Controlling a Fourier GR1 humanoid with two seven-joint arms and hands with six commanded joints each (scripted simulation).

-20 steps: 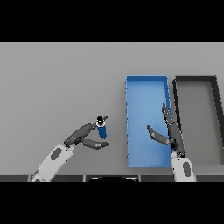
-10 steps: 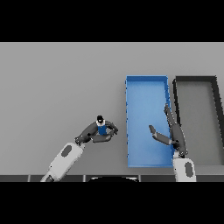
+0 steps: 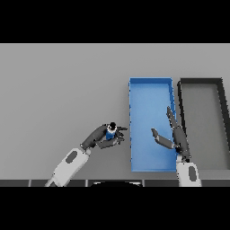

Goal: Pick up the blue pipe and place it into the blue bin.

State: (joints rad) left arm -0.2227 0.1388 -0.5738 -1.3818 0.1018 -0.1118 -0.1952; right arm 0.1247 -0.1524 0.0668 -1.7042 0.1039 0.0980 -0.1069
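Left hand (image 3: 104, 137) grips blue pipe (image 3: 110, 131) beside blue bin (image 3: 150, 89).

A flat, plain grey table (image 3: 58, 90) fills the view. On its right side sits a dark grey rectangular bin (image 3: 223, 121) with black walls, its long side running away from the viewer, partly cut by the right edge.

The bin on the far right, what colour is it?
Black or very dark grey, beside the blue bin; the head view shows it.
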